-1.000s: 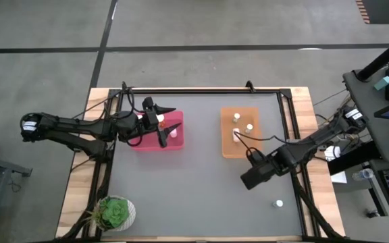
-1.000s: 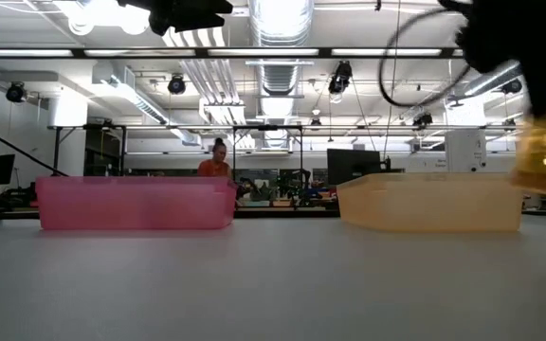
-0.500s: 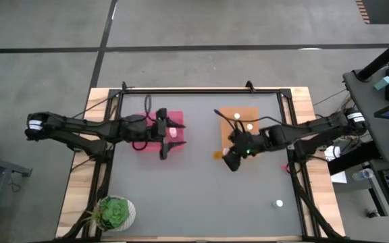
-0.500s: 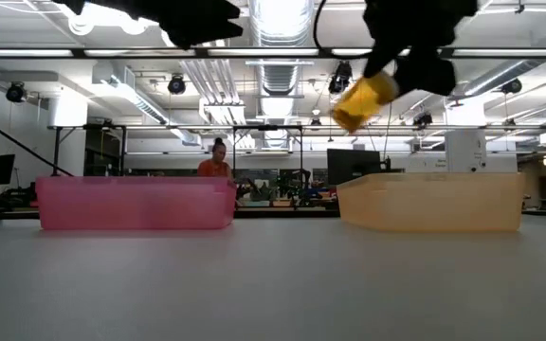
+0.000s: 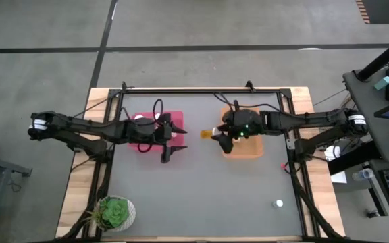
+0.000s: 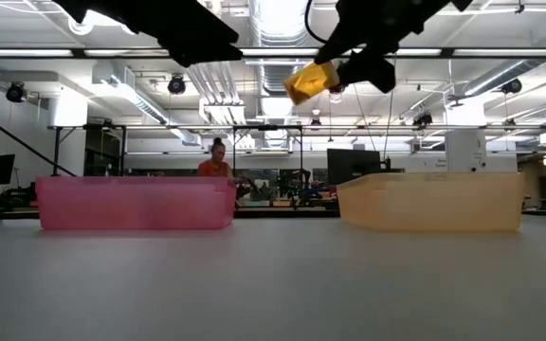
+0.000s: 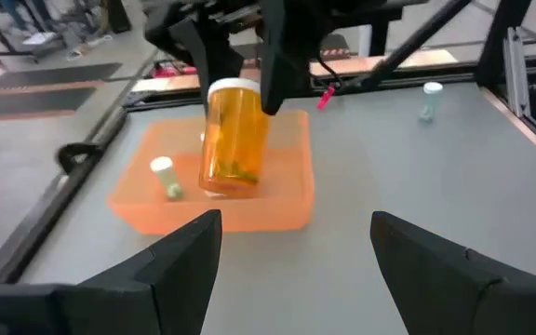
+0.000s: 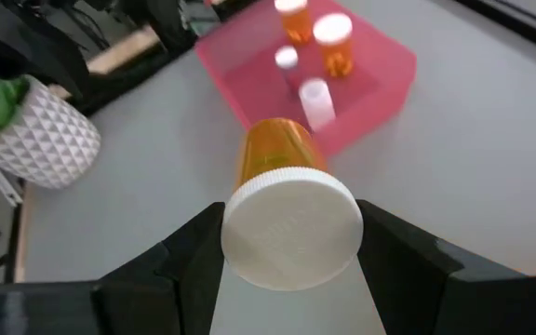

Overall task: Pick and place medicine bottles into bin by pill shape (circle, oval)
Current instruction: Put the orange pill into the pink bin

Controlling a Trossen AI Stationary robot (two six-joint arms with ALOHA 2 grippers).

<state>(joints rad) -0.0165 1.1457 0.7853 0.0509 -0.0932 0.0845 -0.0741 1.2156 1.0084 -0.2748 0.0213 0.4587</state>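
My right gripper [image 5: 216,133] is shut on an orange bottle with a white cap [image 5: 205,134], held high over the gap between the two trays, by the left edge of the orange tray [image 5: 250,147]. The bottle also shows in the low view [image 6: 311,81] and the left wrist view [image 7: 234,140]. My left gripper [image 5: 170,143] is open and empty at the right edge of the pink tray [image 5: 175,119]. Several bottles [image 8: 332,42] lie in the pink tray, and a small pale one [image 7: 163,176] lies in the orange tray. One bottle [image 5: 277,202] stands on the table at the near right. My right gripper pinches the bottle's white cap [image 8: 291,228] between its two fingers, one on each side of the cap. The fingers come from the table's right. The orange body [image 8: 272,154] sticks out past the fingertips toward the pink tray, tilted. The bottle is lifted well clear of the table.
A white pot with a green plant [image 5: 115,212] stands at the near left corner. A black frame [image 5: 201,90] runs round the grey table top. A person [image 6: 216,161] shows far off in the room behind.
My right gripper has carried the orange bottle from the near right of the table toward the far left and upward, to the left edge of the orange tray. My left gripper has shifted a little toward the table's near edge and right.
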